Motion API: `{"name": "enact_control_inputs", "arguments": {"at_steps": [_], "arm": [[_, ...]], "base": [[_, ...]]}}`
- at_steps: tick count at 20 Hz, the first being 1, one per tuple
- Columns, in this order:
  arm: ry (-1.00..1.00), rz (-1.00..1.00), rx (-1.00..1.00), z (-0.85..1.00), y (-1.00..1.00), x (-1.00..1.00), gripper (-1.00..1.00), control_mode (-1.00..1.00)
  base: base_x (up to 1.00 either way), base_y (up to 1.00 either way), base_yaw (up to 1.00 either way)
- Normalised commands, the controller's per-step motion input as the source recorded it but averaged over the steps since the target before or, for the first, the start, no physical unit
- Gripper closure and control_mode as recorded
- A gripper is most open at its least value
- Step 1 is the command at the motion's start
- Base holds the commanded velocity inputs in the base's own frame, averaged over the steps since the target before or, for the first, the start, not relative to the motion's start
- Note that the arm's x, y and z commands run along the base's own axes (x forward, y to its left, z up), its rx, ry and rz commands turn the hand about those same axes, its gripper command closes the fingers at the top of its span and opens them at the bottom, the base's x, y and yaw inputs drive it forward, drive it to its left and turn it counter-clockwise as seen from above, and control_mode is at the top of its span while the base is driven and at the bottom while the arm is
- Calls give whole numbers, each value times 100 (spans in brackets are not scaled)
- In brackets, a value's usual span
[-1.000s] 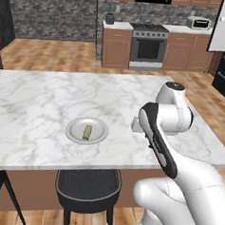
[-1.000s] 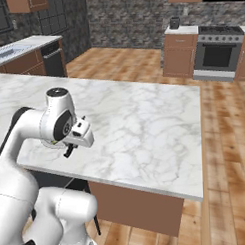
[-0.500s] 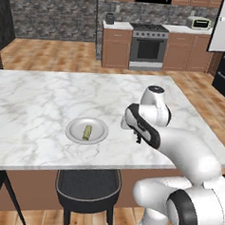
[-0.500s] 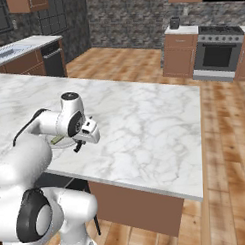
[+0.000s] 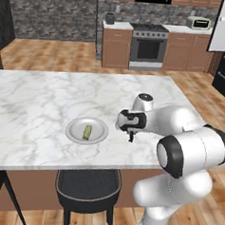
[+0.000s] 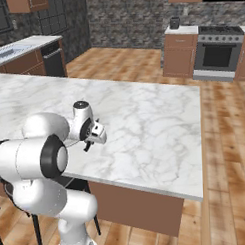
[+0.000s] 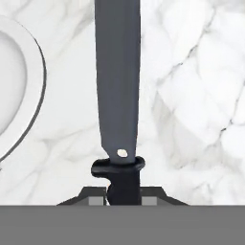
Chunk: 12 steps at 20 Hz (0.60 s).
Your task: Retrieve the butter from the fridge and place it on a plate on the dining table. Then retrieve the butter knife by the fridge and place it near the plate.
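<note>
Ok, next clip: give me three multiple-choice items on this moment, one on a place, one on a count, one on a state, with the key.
1. Where is the butter?
A. on the plate
B. on the bare dining table
C. in the gripper

2. How many plates are on the dining table?
A. none
B. one
C. two

3. What is the gripper's state?
A. open above the plate
B. shut on nothing
C. shut on the butter knife

Key:
1. A, the pale stick lies inside the plate's rim in the left base view.
2. B, a single round grey plate shows on the marble.
3. C, the hand view shows the black handle clamped between the fingertips, blade pointing away over the marble, beside the plate's rim.
</note>
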Motion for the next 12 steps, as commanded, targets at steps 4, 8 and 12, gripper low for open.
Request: {"name": "enact_control_inputs", "arguments": {"at_steps": [4, 8, 12], "arm": [[0, 0, 0, -53, 1, 50, 100, -100], [0, -2, 0, -47, 9, 47, 100, -100], [0, -3, 0, -46, 8, 43, 100, -100]], "base": [[0, 0, 0], [0, 0, 0], [0, 0, 0]]}}
